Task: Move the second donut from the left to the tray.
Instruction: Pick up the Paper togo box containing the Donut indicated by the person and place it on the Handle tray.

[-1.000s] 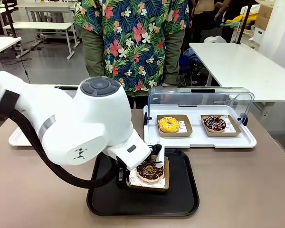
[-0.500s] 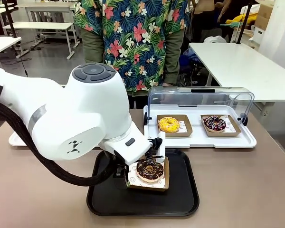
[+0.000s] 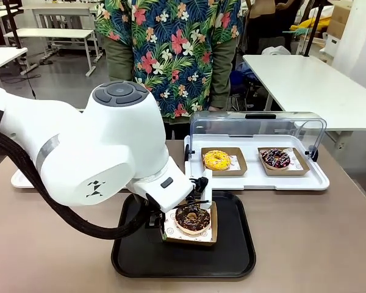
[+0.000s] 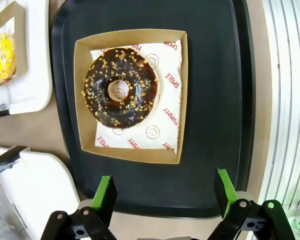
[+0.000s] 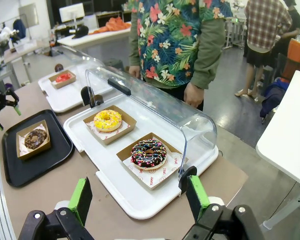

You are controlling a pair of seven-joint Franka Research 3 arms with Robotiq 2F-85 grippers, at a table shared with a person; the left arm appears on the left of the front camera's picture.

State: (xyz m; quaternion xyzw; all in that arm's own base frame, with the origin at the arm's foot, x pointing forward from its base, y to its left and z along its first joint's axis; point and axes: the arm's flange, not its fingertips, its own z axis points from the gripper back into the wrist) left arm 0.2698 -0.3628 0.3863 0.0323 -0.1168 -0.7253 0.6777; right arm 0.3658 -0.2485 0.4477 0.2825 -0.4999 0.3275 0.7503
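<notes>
The chocolate-glazed donut [image 3: 192, 218] with pale sprinkles lies in its brown cardboard box [image 4: 182, 100] on the black tray [image 3: 232, 256]. In the left wrist view the donut [image 4: 120, 87] sits ahead of my left gripper [image 4: 165, 192], whose green-padded fingers [image 4: 106, 192] stand wide apart over the tray's [image 4: 210, 75] edge, holding nothing. From the front, the left gripper [image 3: 194, 200] hovers at the box's left edge. The right wrist view shows my right gripper [image 5: 139, 197] open and empty, with the donut [image 5: 36, 137] and tray [image 5: 57, 152] far to its left.
A white display tray [image 3: 256, 177] with a raised clear lid [image 3: 256, 125] holds a yellow donut [image 3: 216, 160] and a dark pink-and-white sprinkled donut [image 3: 276, 159]. A red donut [image 5: 63, 77] sits on another white tray. A person in a floral shirt [image 3: 171, 55] stands at the far side.
My left gripper has opened and let go of the donut box, and the arm has lifted and drawn back slightly. The box stays on the tray.
</notes>
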